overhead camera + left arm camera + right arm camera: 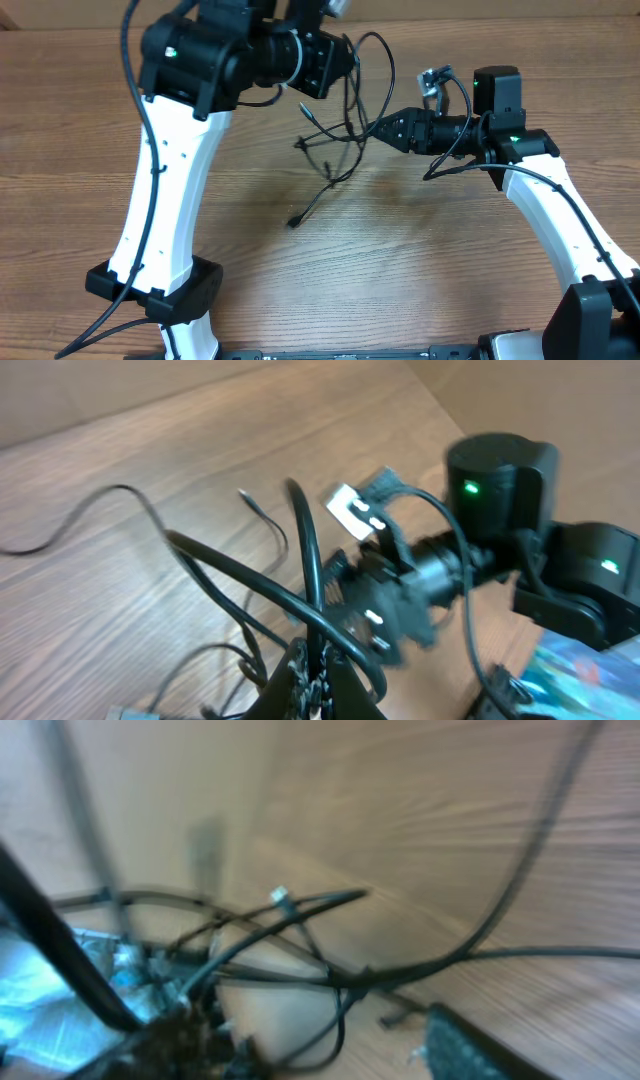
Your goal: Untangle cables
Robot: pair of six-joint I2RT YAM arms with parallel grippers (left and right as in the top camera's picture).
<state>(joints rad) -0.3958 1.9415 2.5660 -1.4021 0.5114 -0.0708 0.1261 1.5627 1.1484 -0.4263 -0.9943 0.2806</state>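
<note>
The cables (338, 135) are thin black wires in a loose tangle lifted off the wooden table between my two grippers. One strand hangs down to a plug end (293, 222). My left gripper (345, 62) is at the top centre. In the left wrist view its jaws (318, 678) are shut on a cable strand (250, 575). My right gripper (385, 128) points left into the tangle. In the blurred right wrist view its fingers (320, 1055) stand apart, with cable strands (330, 978) crossing between and in front of them.
The wooden table (450, 260) spreads in front of the tangle. The left arm's white link (165, 200) slants across the left side. The right gripper's body (400, 585) sits close to my left jaws. A blue patterned thing (585, 670) shows at the bottom right of the left wrist view.
</note>
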